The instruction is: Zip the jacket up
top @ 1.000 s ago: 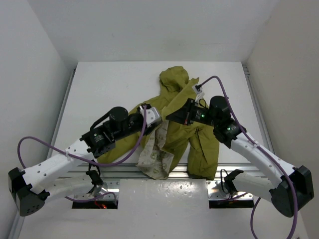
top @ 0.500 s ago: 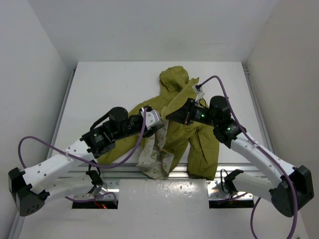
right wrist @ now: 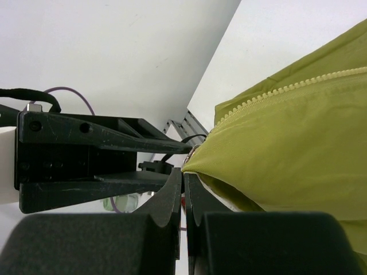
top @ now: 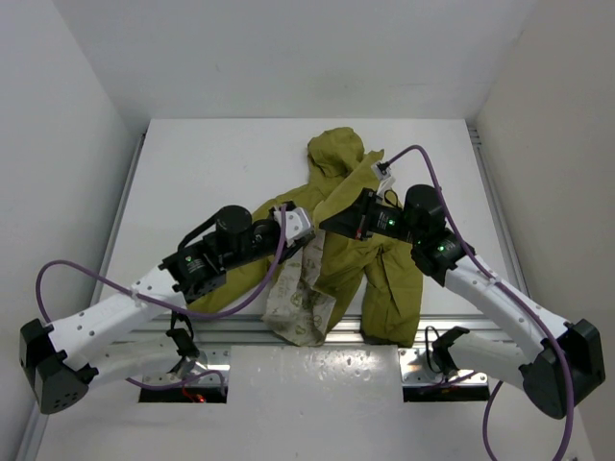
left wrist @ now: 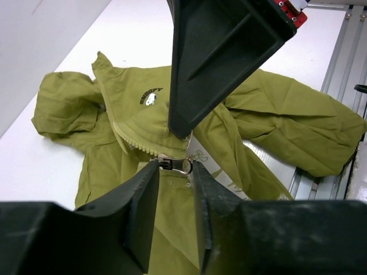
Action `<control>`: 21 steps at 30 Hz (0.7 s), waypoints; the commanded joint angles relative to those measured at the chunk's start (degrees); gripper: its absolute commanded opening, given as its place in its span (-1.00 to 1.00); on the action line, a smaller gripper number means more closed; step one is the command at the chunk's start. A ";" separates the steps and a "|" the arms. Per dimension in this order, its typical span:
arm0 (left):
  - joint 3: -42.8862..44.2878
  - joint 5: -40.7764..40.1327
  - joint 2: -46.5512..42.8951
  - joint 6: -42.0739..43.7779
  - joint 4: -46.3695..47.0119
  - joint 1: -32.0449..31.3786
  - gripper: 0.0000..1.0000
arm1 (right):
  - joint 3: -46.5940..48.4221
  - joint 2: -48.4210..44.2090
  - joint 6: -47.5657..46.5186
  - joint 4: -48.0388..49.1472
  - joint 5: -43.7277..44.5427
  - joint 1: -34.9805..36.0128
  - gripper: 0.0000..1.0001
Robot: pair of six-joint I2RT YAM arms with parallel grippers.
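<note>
Narrowing since a second ago, the left gripper (left wrist: pixel 174 164) brackets the zipper pull (left wrist: pixel 182 166); whether it actually pinches it cannot be told. The right gripper (right wrist: pixel 184 173) is clamped on the front edge of the jacket (top: pixel 375 274), which lies spread mid-table (top: pixel 192 163).

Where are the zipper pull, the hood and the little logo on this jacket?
zipper pull (left wrist: pixel 179 165): left wrist view, on its metal ring.
hood (top: pixel 335 151): top view, on the middle of the hood.
logo (left wrist: pixel 150 98): left wrist view, on the pale print.
</note>
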 commanded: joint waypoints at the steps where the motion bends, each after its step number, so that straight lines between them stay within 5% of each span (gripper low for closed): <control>1: 0.28 -1.77 -0.45 -0.76 2.01 -0.65 -0.33 | 2.28 -1.26 0.08 3.64 -0.81 0.48 -1.00; 21: 0.28 0.35 -2.13 -3.05 2.01 -0.65 -0.49 | 1.23 -2.23 -1.68 2.49 -0.99 0.48 -1.00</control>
